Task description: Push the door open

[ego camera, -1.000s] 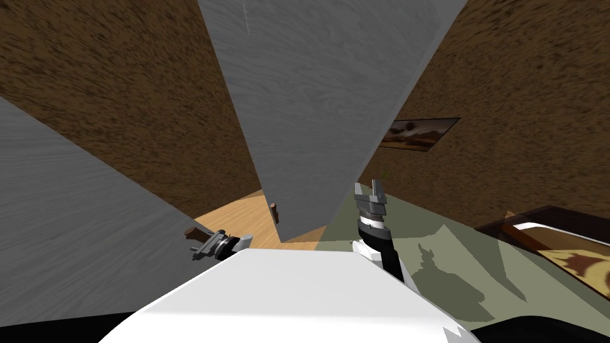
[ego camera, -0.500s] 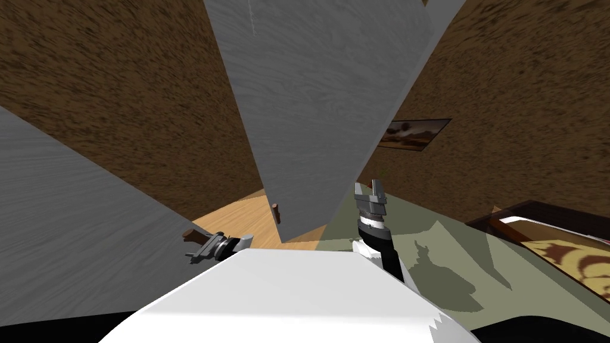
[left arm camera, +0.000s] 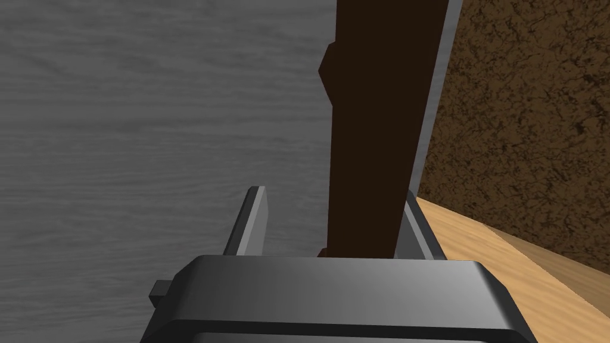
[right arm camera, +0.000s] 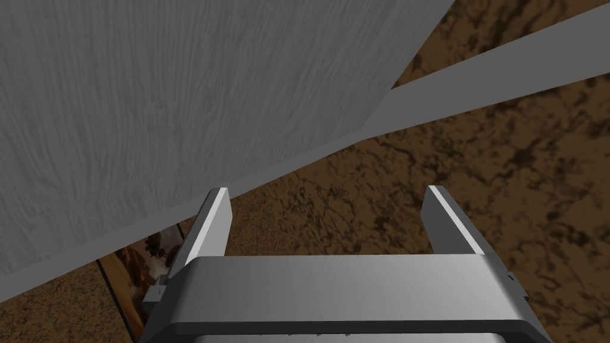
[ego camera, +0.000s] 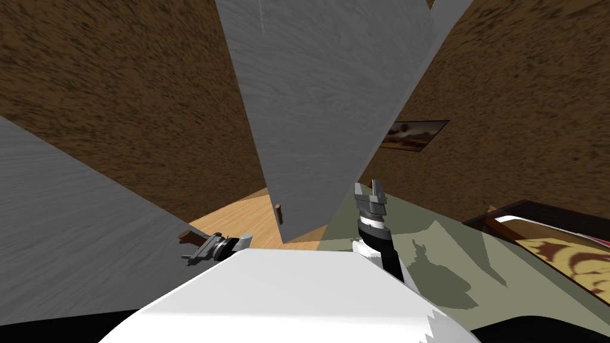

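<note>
A grey door (ego camera: 71,226) slants across the left of the head view, with a dark brown handle (ego camera: 186,236) near its edge. My left gripper (ego camera: 192,255) is at that handle. In the left wrist view the handle (left arm camera: 369,119) stands between the open fingers of the left gripper (left arm camera: 333,195). It lies close to one finger (left arm camera: 417,220) and clear of the other, with the door's face (left arm camera: 149,119) just behind. A second grey door (ego camera: 321,107) with a small brown knob (ego camera: 278,212) stands ahead. My right gripper (ego camera: 368,186) is raised by its edge, open and empty (right arm camera: 327,192).
Light wooden floor (ego camera: 244,217) shows between the two doors, with mottled brown wall (ego camera: 137,119) behind. To the right are an olive rug (ego camera: 453,250), a framed picture (ego camera: 411,134) on the wall and a dark-framed bed (ego camera: 560,250).
The whole head view has shifted a little. My left gripper and the left door's handle have drifted slightly left and down. The right arm keeps its pose.
</note>
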Controlling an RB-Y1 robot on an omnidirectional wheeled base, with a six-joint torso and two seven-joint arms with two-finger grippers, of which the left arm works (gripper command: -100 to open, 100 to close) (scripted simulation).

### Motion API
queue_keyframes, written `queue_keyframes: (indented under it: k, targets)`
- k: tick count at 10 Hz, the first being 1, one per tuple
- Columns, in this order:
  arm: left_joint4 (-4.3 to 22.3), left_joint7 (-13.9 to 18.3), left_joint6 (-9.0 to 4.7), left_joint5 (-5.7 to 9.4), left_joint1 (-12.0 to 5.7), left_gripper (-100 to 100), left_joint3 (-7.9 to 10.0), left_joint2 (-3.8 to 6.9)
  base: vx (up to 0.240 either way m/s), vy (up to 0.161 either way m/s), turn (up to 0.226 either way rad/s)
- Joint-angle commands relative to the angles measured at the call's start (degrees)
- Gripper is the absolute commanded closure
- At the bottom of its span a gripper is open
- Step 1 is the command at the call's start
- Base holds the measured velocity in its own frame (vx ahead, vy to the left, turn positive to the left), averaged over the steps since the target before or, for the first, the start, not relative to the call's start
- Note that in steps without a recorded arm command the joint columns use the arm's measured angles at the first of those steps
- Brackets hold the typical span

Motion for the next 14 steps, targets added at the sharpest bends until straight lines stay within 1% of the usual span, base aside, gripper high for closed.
queue_keyframes:
  k: [1, 2, 3, 4, 5, 6, 7, 8, 9, 10, 12, 13, 14]
  targets:
    - [-0.57, -0.49, -2.25, 0.92, 0.57, 100, 1.71, 0.33, -0.013, 0.062, -0.114]
    - [-0.57, -0.49, -2.25, 0.92, 0.57, 100, 1.71, 0.33, -0.011, 0.086, -0.071]
    - [-0.36, -0.68, -2.99, 1.31, 0.27, 100, 2.26, 0.28, -0.001, 0.078, -0.063]
    - [-0.36, -0.68, -2.99, 1.31, 0.27, 100, 2.26, 0.28, 0.007, 0.053, -0.033]
    - [0.06, -1.04, -4.49, 2.10, -0.33, 100, 3.36, 0.17, 0.007, 0.078, -0.088]
    - [0.06, -1.04, -4.49, 2.10, -0.33, 100, 3.36, 0.17, 0.011, 0.084, -0.083]
    - [0.27, -1.22, -5.23, 2.50, -0.64, 100, 3.91, 0.06, 0.002, 0.073, -0.049]
    - [0.27, -1.22, -5.23, 2.50, -0.64, 100, 3.91, 0.06, 0.000, 0.058, -0.010]
    - [0.48, -1.40, -5.98, 2.89, -0.95, 100, 4.46, -0.05, -0.008, 0.061, -0.053]
    - [0.48, -1.40, -5.98, 2.89, -0.95, 100, 4.46, -0.05, -0.005, 0.056, -0.032]
    - [0.90, -1.76, -7.47, 3.68, -1.57, 100, 5.56, -0.26, 0.007, 0.061, -0.077]
    - [0.90, -1.76, -7.47, 3.68, -1.57, 100, 5.56, -0.26, 0.002, 0.051, -0.043]
    - [1.10, -1.94, -8.19, 4.06, -1.87, 100, 6.10, -0.42, -0.010, 0.067, -0.044]
